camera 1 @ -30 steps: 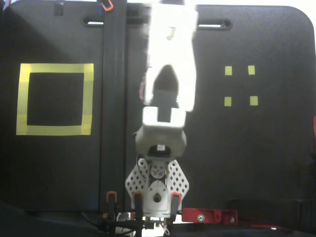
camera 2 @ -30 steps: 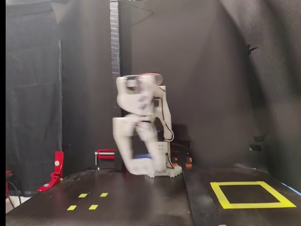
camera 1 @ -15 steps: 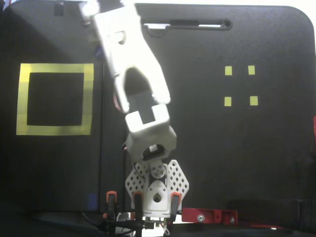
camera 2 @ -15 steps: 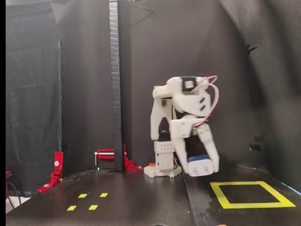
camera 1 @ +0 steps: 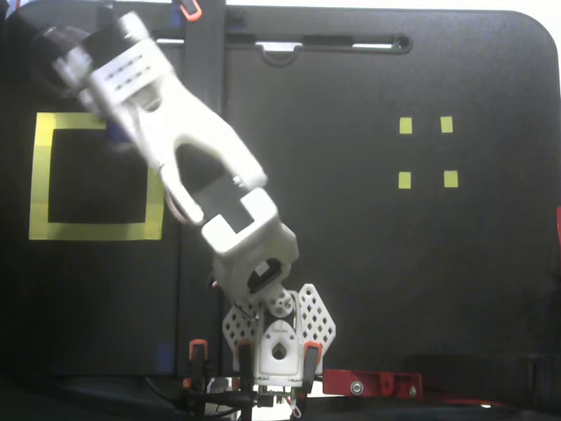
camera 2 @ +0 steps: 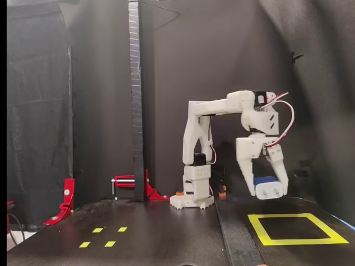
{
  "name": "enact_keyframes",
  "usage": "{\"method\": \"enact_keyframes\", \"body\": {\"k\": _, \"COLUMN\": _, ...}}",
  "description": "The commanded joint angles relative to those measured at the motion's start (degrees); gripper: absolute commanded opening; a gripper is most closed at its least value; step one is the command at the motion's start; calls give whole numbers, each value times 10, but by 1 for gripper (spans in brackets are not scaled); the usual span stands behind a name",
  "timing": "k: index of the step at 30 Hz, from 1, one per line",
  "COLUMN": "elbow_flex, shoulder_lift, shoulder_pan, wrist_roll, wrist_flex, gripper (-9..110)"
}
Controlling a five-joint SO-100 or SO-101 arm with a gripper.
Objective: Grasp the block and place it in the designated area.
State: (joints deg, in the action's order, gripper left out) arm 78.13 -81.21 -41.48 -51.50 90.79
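Observation:
My gripper [camera 2: 267, 187] is shut on the dark blue block [camera 2: 265, 180] and holds it in the air, fingers pointing down. It hangs a little above the back edge of the designated area, a large yellow tape square [camera 2: 299, 241] with a black centre at the lower right. In the other fixed view the white arm reaches to the upper left over the same yellow square [camera 1: 95, 231]. Only a sliver of the blue block [camera 1: 113, 133] shows there under the wrist, by the square's top border.
Four tiny yellow tape squares [camera 1: 405, 125] lie on the right of the black table; they also show at the lower left in the other fixed view [camera 2: 97, 229]. A black upright post [camera 2: 135, 83] stands behind the base. Red clamps [camera 2: 66, 199] sit at the table edges.

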Motion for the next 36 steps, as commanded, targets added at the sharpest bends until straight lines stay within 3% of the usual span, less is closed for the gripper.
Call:
{"method": "enact_keyframes", "body": {"k": 1, "elbow_flex": -22, "shoulder_lift": -5, "shoulder_pan": -28, "wrist_roll": 18, "wrist_flex": 8, "gripper": 19}}
{"method": "enact_keyframes", "body": {"k": 15, "elbow_flex": -21, "shoulder_lift": 5, "shoulder_pan": -71, "wrist_roll": 43, "wrist_flex": 13, "gripper": 19}}
{"method": "enact_keyframes", "body": {"k": 36, "elbow_flex": -23, "shoulder_lift": 198, "shoulder_pan": -91, "wrist_roll": 64, "wrist_flex": -91, "gripper": 19}}
